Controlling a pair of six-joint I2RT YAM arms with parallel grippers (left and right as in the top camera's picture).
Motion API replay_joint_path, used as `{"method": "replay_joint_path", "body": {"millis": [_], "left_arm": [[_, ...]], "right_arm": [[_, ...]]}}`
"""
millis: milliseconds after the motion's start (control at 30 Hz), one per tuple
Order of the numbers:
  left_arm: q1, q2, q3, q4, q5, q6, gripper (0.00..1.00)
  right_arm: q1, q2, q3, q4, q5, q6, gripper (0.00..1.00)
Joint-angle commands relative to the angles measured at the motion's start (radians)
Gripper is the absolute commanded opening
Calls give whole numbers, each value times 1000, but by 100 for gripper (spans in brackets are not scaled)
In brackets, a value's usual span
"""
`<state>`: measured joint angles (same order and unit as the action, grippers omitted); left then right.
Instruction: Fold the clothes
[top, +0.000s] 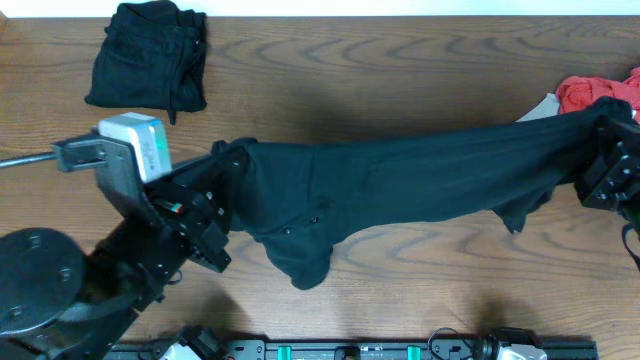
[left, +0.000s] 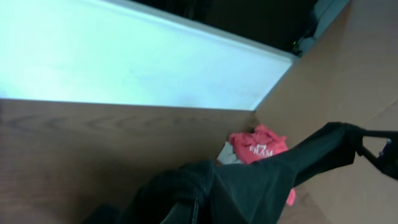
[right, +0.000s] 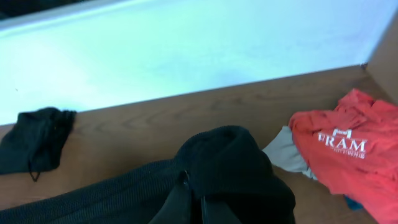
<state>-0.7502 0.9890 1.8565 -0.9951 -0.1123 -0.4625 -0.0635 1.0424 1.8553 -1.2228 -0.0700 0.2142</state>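
Observation:
A long black garment (top: 400, 190) hangs stretched above the table between both arms. My left gripper (top: 225, 165) is shut on its left end, the fabric bunched over the jaws in the left wrist view (left: 205, 186). My right gripper (top: 608, 135) is shut on its right end, where a black bundle (right: 230, 168) covers the fingers. The middle of the garment sags toward the wood (top: 305, 270). A red tee (right: 348, 149) with white letters lies at the far right over a light grey piece (right: 289, 155). A folded black top (top: 148, 68) sits at the back left.
A white wall (right: 186, 50) runs along the back of the wooden table (top: 400, 70). The left arm's wrist (top: 40, 290), with a white camera box (top: 135, 140) on it, reaches in from the front left. A dark rail (top: 400, 350) lines the front edge.

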Motion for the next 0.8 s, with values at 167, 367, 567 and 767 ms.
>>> {"method": "replay_joint_path", "body": {"millis": [167,367,567,767], "left_arm": [[-2,110,165,1,-86,74,6],[-1,214,173,17,-266,101,6],[38,342,173,124,-427,189,6],[204,504,173,343,-438,261,6]], "right_arm": [[-1,44,67,0,63,-21,1],[-1,147,67,25,46,-21,1],[-1,281,67,175,-53,3,1],[-1,421,67,381,-86,25,1]]}}
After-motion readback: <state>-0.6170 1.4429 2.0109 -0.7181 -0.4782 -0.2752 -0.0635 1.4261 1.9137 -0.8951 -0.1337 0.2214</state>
